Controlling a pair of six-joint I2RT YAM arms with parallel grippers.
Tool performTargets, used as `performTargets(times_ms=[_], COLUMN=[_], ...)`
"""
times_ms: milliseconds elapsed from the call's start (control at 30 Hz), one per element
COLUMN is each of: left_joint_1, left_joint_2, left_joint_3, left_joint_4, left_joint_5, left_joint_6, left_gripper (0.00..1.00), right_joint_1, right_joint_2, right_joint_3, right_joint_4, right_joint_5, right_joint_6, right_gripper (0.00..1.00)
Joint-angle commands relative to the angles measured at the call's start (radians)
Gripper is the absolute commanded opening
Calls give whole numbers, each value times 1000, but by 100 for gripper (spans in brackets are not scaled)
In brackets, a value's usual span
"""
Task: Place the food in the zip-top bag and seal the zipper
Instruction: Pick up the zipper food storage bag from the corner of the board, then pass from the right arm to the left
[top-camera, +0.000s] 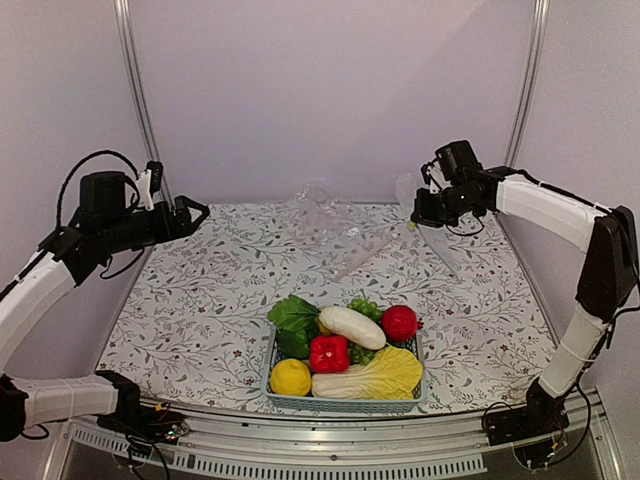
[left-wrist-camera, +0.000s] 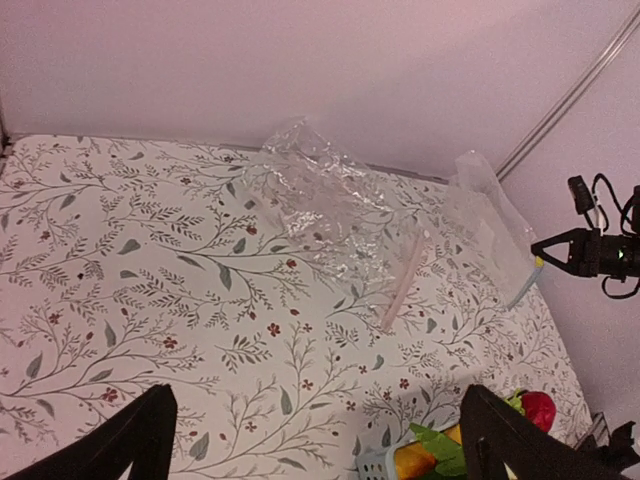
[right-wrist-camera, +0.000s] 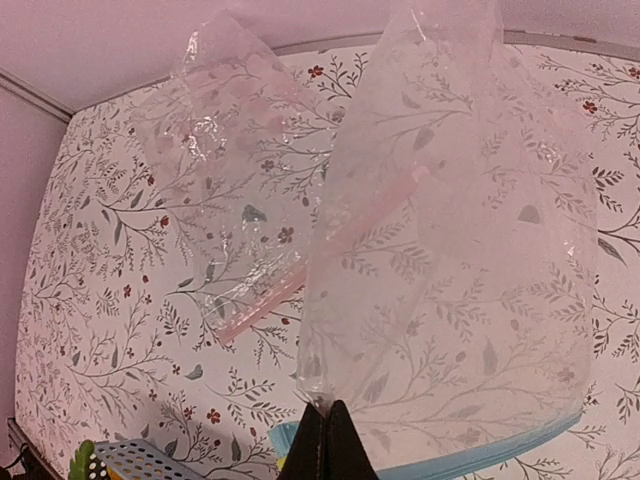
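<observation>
A: What's the setting?

B: Pale lilac walls around a table under a leaf-and-flower cloth (top-camera: 200, 300). A light-blue slatted basket (top-camera: 345, 403) sits at its near edge. All the food is inside: lemon (top-camera: 290, 377), red pepper (top-camera: 329, 353), white radish (top-camera: 351, 327), red round fruit (top-camera: 399, 322), pale cabbage (top-camera: 375, 375), green leaves (top-camera: 293, 315).

A: And the zip-top bag (top-camera: 442, 240)?

B: Beyond the basket, to its right, held up. The right gripper (right-wrist-camera: 325, 430) has its fingers pinched together on the bag's edge, just beside the teal zipper (right-wrist-camera: 500, 455).

A: Any print on it?

B: None I can read; only the cloth's pattern shows through.

A: Anything else?

B: A second clear bag (top-camera: 330, 225) with a pink strip lies crumpled straight beyond the basket.

A: The left gripper (top-camera: 198, 218)?

B: Well left of the basket and farther back, above the cloth, fingers spread apart, holding nothing
</observation>
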Motion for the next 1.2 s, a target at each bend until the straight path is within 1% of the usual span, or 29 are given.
performTargets(times_ms=[0, 133, 200, 367, 500, 600, 700, 900, 1033, 1100, 1167], left_joint_1=[-65, -147, -211, -365, -450, -491, -520, -532, -531, -530, -528], left_joint_2=[3, 17, 41, 155, 245, 304, 342, 374, 368, 366, 368], left_joint_3=[-21, -47, -58, -40, -23, -11, -6, -5, -10, -16, -20], left_joint_4=[113, 240, 312, 435, 525, 577, 616, 683, 688, 687, 685], left_joint_5=[163, 218, 239, 240, 271, 300, 316, 324, 292, 270, 259], left_joint_6=[-215, -342, -397, -474, -522, -560, -587, -636, -641, -646, -654], left_gripper=[99, 100, 99, 98, 89, 80, 75, 64, 52, 43, 38], right_joint_1=[23, 73, 115, 216, 304, 359, 398, 449, 455, 459, 461], right_joint_2=[-127, -248, -285, -324, -307, -276, -249, -179, -157, -150, -148], right_joint_3=[-77, -160, -201, -245, -233, -201, -175, -140, -130, -127, -124], right_joint_4=[0, 64, 120, 247, 345, 374, 395, 418, 433, 433, 431], right_joint_5=[-111, -148, -163, -155, -130, -113, -110, -118, -138, -142, -145], right_joint_6=[35, 67, 93, 162, 209, 223, 226, 231, 239, 238, 235], right_gripper=[0, 1, 2, 3, 3, 3, 3, 3, 3, 4, 4])
